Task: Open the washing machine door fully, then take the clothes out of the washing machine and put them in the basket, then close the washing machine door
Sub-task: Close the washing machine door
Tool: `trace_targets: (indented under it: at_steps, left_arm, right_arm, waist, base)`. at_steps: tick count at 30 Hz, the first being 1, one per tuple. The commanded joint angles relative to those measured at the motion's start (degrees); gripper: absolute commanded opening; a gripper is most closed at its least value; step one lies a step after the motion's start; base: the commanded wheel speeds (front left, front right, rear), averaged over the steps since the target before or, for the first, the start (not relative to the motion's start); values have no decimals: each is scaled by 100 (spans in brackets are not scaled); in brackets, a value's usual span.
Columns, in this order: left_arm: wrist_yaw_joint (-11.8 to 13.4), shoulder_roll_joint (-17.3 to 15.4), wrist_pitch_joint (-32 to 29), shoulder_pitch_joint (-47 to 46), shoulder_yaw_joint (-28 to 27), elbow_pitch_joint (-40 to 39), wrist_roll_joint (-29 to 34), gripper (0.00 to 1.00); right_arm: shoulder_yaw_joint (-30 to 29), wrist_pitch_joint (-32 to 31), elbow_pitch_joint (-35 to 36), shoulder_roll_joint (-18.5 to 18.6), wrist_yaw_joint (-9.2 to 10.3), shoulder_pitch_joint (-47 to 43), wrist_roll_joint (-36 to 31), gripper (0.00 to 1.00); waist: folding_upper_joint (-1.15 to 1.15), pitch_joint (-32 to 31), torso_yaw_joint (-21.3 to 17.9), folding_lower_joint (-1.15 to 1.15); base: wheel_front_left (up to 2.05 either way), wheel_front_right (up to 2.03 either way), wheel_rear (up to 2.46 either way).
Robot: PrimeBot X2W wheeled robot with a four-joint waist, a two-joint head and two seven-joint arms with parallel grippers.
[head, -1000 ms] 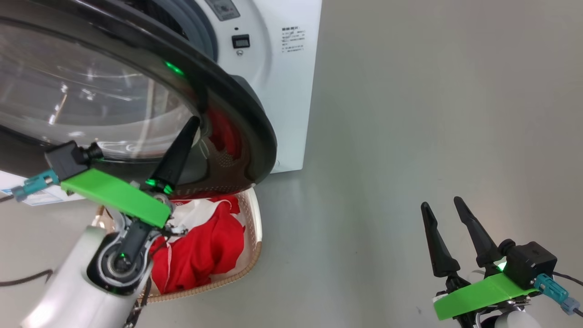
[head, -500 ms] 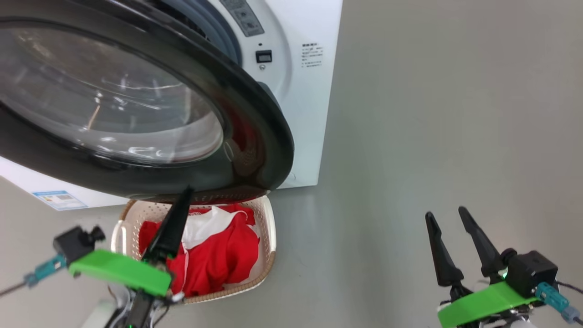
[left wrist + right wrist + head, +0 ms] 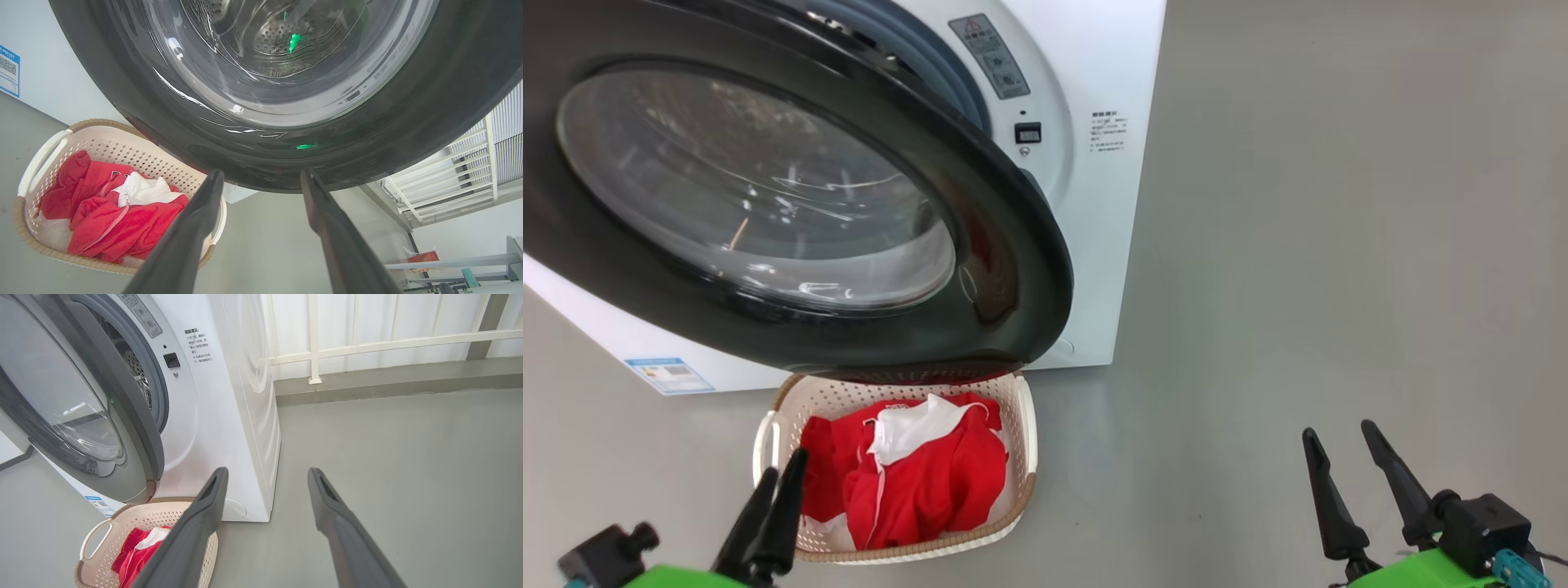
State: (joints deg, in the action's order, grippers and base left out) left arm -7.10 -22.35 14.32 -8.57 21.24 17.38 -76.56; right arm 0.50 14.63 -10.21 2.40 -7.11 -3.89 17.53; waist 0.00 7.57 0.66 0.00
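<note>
On grey floor [image 3: 1298,245], the basket [image 3: 1027,433] holds the clothes [image 3: 923,490] at the door's [image 3: 1013,245] six o'clock. Left claw [image 3: 261,175] and right claw [image 3: 1338,430] gape

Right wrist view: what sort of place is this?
Likely a laundry or utility corner, possibly a balcony: a white front-loading washing machine stands on a bare grey floor, a white railing runs behind it, and a basket of red clothes sits in front.

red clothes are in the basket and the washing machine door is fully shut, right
Not quite. The washing machine door is not shut: the right wrist view shows it swung out from the washing machine, with the drum visible behind it. The red clothes are indeed in the basket.
</note>
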Motion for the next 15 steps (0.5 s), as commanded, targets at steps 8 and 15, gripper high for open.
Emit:
trace_targets:
  at_steps: [8,15]
  left_arm:
    - [-38,116,67,633,-1166,-467,1952,100]
    - [-38,485,67,1102,-1909,-797,3578,100]
  right_arm:
    - [-35,37,137,48,-37,-117,-90,100]
    - [-180,37,208,48,-37,-172,-153,100]
  waist:
    - [0,-150,96,0]
    - [0,-211,127,0]
  base:
    - [0,0,0]
    - [0,0,0]
